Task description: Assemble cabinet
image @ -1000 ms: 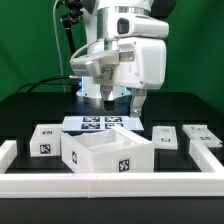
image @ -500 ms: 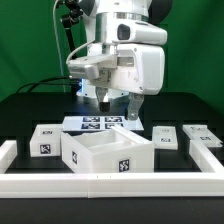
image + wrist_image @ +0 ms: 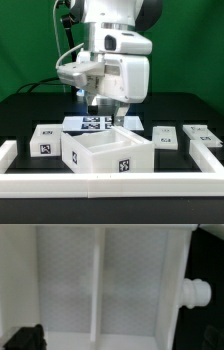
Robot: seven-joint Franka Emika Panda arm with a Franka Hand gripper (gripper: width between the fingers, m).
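Above the white box (image 3: 108,157), the gripper (image 3: 110,120) hangs low by its rear wall (one dark finger (image 3: 29,339) shows in the wrist view); the fingers are fully open.

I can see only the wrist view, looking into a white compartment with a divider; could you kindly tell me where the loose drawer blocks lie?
Observer: One drawer block lies at the exterior view's left of the cabinet shell; a second block and a third block lie at its right.
Operator: Thank you. Does the shell carry a tag?
Observer: Yes, a square marker tag on the wall facing the exterior camera.
Operator: And what lies behind it?
Observer: The marker board, flat on the table.
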